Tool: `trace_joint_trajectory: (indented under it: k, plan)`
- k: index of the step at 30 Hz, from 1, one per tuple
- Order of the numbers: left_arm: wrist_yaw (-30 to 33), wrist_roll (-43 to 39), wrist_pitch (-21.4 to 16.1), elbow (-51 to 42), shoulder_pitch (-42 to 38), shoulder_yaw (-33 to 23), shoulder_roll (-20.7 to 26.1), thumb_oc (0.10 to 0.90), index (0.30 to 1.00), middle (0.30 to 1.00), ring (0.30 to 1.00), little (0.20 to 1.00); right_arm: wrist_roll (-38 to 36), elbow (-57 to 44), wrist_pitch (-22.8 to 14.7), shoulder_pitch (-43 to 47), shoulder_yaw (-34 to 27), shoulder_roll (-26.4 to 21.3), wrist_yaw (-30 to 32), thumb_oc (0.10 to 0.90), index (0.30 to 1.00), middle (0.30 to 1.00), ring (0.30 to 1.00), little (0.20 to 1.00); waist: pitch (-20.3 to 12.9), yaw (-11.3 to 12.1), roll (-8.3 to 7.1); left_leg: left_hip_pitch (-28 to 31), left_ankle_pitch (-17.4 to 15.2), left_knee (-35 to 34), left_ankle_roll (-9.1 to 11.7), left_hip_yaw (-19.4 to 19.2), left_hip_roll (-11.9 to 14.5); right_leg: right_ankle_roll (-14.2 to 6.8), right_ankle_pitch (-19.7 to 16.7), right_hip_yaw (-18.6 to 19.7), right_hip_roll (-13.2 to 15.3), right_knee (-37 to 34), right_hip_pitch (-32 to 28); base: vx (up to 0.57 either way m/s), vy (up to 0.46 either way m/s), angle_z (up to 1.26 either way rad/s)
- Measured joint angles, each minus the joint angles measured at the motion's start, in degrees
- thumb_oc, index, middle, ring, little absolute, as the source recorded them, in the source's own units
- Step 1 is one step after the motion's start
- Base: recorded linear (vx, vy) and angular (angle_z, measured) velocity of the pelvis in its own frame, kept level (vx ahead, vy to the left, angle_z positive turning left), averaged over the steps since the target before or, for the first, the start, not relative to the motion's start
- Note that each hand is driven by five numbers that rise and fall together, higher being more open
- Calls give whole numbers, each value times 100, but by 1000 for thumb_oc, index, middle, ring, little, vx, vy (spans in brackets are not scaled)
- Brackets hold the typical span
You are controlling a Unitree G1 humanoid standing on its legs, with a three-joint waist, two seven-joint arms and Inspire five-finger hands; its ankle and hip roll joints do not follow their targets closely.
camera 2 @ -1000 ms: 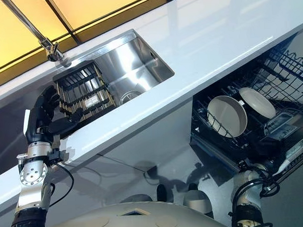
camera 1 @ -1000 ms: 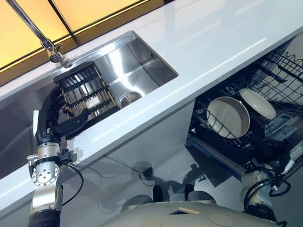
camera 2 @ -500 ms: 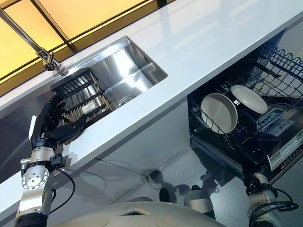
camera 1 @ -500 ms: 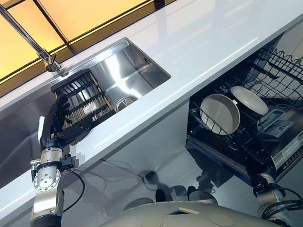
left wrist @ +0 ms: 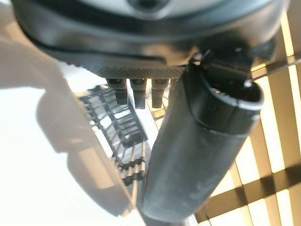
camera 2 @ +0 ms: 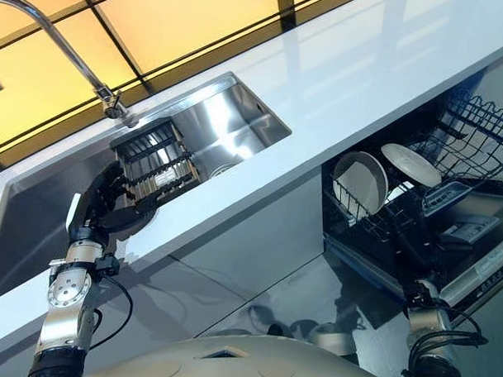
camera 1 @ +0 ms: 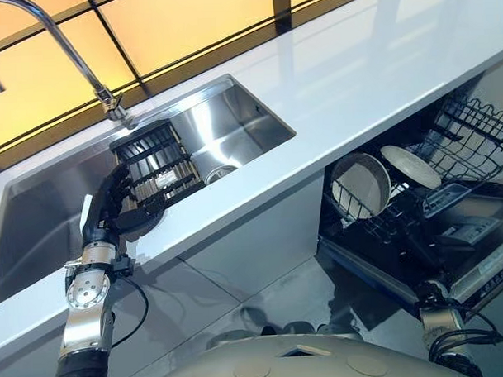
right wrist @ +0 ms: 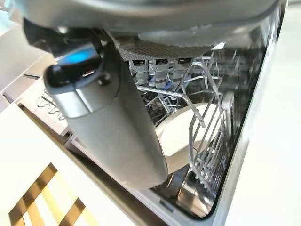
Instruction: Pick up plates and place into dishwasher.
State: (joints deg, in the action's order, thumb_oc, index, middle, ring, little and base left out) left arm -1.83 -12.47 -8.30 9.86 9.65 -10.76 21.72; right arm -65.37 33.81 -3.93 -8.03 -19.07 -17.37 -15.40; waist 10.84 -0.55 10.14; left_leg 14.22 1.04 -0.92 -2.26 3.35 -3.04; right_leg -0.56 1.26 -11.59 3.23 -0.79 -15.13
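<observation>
Plates (camera 1: 360, 185) stand on edge in the dishwasher (camera 1: 418, 224) rack, two pale rounds side by side, well off toward the right arm's side. Left hand (camera 1: 112, 206) sits at the sink (camera 1: 232, 115) edge, fingers relaxed and spread, holding nothing, just beside a dark slatted rack (camera 1: 155, 163) inside the basin. Right hand (right wrist: 117, 127) hangs over the dishwasher, thumb extended, nothing held.
</observation>
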Motion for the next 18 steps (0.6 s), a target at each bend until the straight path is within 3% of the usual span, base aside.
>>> trace_joint_trajectory:
  k: [3, 7, 13, 18]
  plan:
    - [-142, -122, 185, -12, -100, 17, 47, 800, 900, 900, 900, 900, -113, -12, -15, 282, 13, -44, 398, 800, 900, 900, 900, 900, 76, 233, 11, -23, -139, 203, -32, 74, -109, -45, 472, -45, 201, 924, 322, 227, 96, 17]
    - [-344, -221, 320, -182, 31, -3, 141, 800, 900, 900, 900, 900, -207, -57, -124, 317, 5, -131, 634, 800, 900, 900, 900, 900, 143, 378, -39, 58, -173, 279, -115, 209, -336, -108, 964, -127, 518, 1755, 549, 209, 92, 18]
    - [-549, -271, 323, -275, 112, -19, 235, 800, 900, 900, 900, 900, -3, -267, 34, 413, 4, -222, 1008, 800, 900, 900, 900, 900, 152, 552, -50, 91, -180, 372, -125, 322, -397, -131, 1118, -149, 596, 1985, 590, 92, 21, 4]
    - [-684, -339, 296, -278, 112, -35, 245, 800, 900, 900, 900, 900, 748, -266, 161, 484, -30, -334, 1171, 800, 900, 900, 900, 900, 157, 661, -58, 3, -226, 522, -87, 372, -397, -130, 1127, -156, 583, 1997, 611, 77, -35, 2]
